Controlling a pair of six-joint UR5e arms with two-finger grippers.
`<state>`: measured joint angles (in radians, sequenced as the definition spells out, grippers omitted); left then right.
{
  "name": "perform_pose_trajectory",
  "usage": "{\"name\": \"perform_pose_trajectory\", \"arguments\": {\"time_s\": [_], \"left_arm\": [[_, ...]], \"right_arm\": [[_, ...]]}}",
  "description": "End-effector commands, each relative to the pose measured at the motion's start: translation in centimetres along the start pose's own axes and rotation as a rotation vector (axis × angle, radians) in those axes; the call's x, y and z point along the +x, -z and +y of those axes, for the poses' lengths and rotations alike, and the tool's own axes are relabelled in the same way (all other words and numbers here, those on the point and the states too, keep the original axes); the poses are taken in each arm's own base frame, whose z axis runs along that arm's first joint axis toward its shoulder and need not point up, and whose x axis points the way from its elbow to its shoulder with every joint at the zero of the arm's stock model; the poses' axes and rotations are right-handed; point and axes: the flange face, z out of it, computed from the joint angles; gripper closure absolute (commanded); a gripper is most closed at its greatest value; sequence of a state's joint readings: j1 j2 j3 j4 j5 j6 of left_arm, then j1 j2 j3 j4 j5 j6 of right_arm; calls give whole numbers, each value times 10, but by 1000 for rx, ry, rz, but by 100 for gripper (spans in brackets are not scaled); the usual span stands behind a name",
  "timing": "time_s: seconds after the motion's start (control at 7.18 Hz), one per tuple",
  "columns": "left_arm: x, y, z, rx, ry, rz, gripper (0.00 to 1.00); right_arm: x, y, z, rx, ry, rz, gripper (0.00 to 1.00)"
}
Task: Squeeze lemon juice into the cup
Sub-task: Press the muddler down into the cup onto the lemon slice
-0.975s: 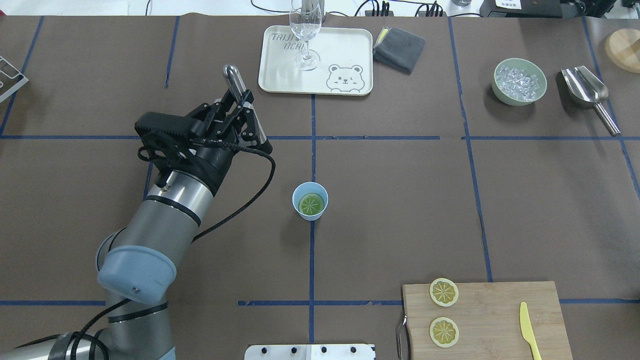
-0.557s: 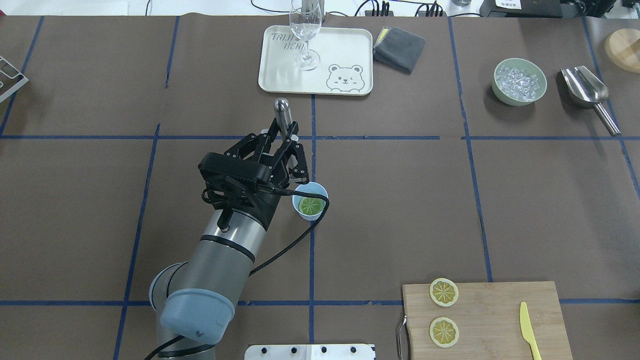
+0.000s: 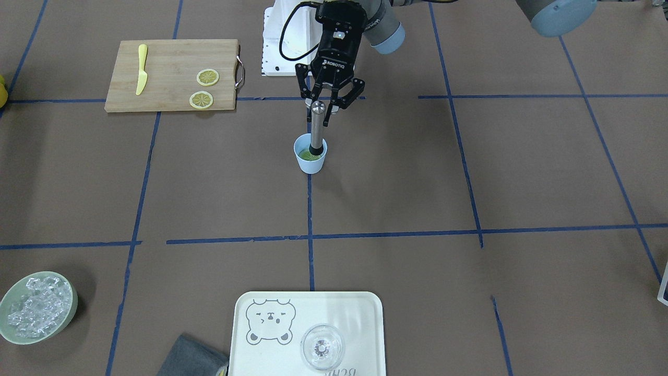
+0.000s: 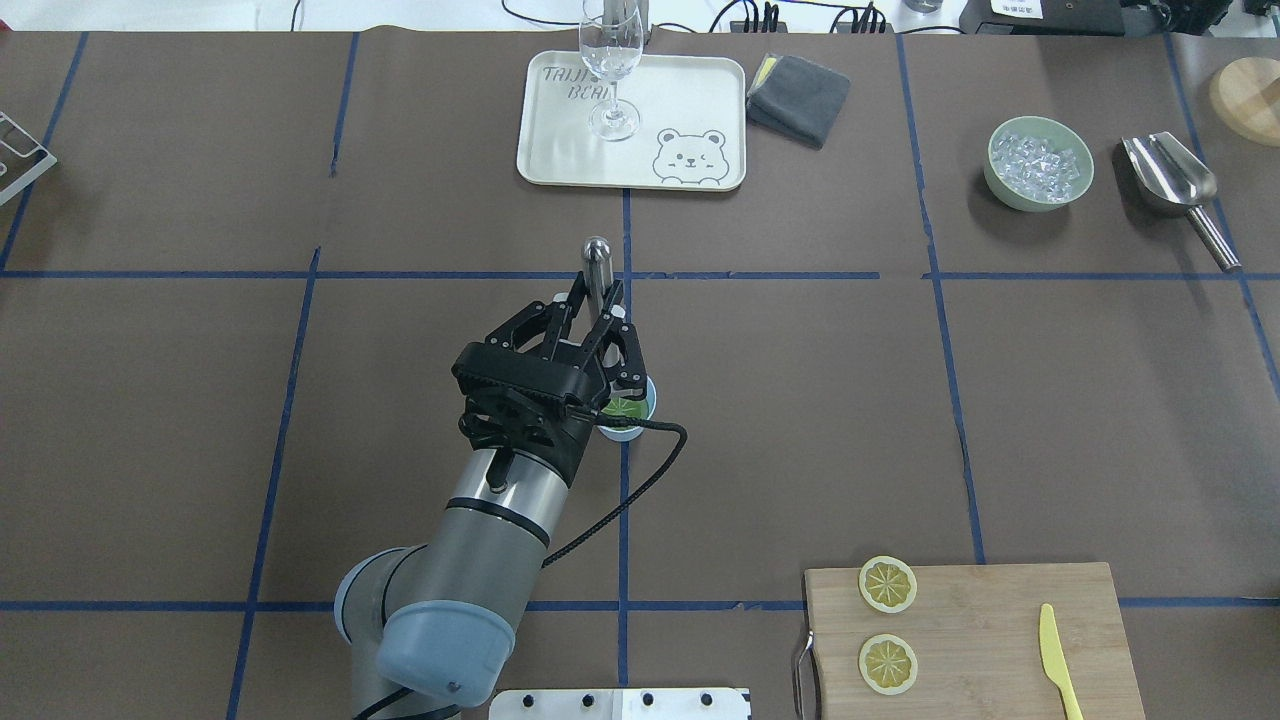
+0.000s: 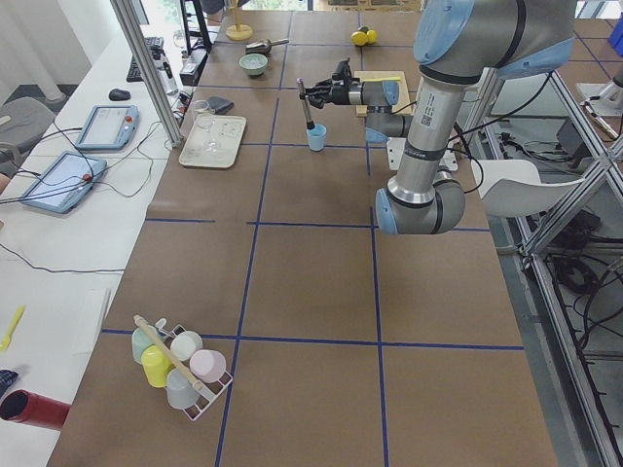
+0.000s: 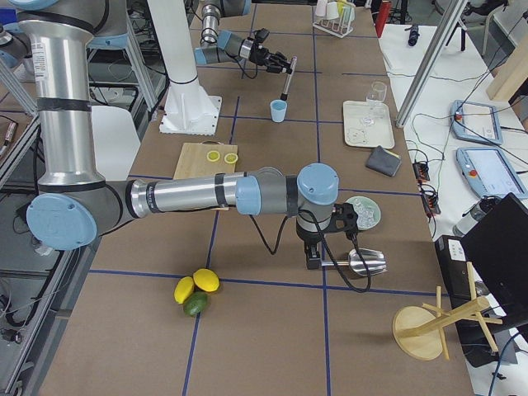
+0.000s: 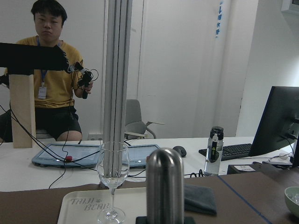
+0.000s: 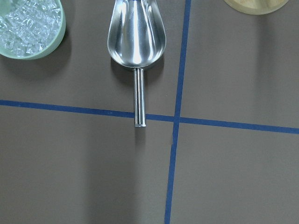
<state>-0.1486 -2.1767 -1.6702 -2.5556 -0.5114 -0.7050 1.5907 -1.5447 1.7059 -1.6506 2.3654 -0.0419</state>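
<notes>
At table centre, the left gripper [image 3: 322,107] is clamping an upright steel muddler [image 3: 316,130] whose tip is bearing straight down on the green lemon slice [image 3: 304,154] inside the light-blue plastic cup [image 3: 311,164].

Swung left claw [image 4: 598,300] from well left of the cup [image 3: 311,163] to directly over it.
Carried metal rod [image 3: 316,128] along, clamped in the claw; dropped its lower end inside the cup's rim, at the lemon [image 3: 304,154] slice lying there, contact not clear. Now hiding most of cup and slice from overhead, both fully exposed a second ago. Dragged forearm and elbow in toward the middle of the surface [image 4: 800,400] as well.
</notes>
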Motion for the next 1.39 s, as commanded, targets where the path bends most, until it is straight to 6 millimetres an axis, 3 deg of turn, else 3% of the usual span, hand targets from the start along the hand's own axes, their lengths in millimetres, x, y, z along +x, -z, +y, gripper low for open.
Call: {"name": "perform_pose_trajectory", "arguments": {"time_s": [0.0,0.28,1.25], "left_arm": [[10,11,10,-18,11,23,100],[13,18,14,-21,28,39,100],[11,6,54,-34,-2,28,100]], "right_arm": [[0,0,0,0,1,0,0],[2,-2,1,-3,-2,0,0],[2,-2,1,-4,-3,0,0]]}}
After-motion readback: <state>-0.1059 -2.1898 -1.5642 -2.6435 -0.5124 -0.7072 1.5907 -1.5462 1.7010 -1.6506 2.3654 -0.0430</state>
